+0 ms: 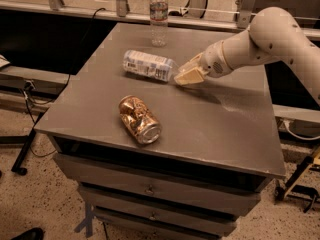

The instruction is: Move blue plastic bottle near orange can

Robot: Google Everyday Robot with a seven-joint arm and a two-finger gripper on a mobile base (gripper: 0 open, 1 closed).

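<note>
The blue plastic bottle [149, 65] lies on its side on the grey table top [220, 119], its white-and-blue label facing up and its cap end pointing right. The orange can [139, 119] lies on its side nearer the front left, dented, with its silver end toward the front edge. My gripper [186, 75] reaches in from the right on a white arm, low over the table, with its cream fingertips at the bottle's cap end.
A slimmer clear bottle [158, 15] with a narrow dark label band stands upright at the table's back edge. The table is a drawer cabinet. A railing runs behind it; cables and a stand leg lie on the floor at left.
</note>
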